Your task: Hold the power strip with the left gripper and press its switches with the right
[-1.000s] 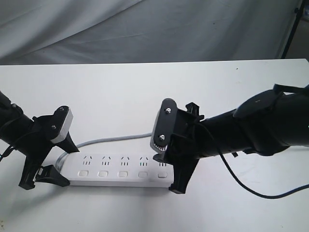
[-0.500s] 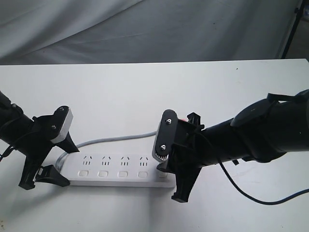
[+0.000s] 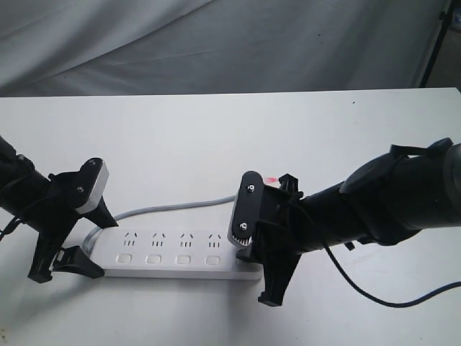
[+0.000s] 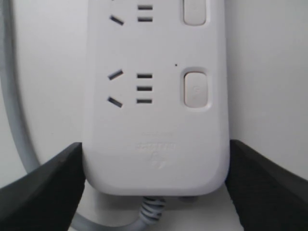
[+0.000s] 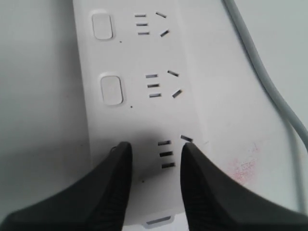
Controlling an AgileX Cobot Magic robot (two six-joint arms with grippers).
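Observation:
The white power strip lies flat on the table. My left gripper is shut on its cord end; in the left wrist view the black fingers press both long sides of the power strip. My right gripper is over the strip's other end with its jaws a little apart and nothing between them. In the right wrist view one of the fingertips of the right gripper rests where the end switch lies, hiding it. Several switches show in a row, two of them in the right wrist view.
The grey cord loops from the strip's left end and runs behind it toward the middle of the white table. A small red mark lies on the table just behind the right gripper. Grey cloth hangs at the back.
My right gripper has come down and forward onto the strip's right end, and the end switch and socket are now hidden under it. The left gripper and the strip have not moved.

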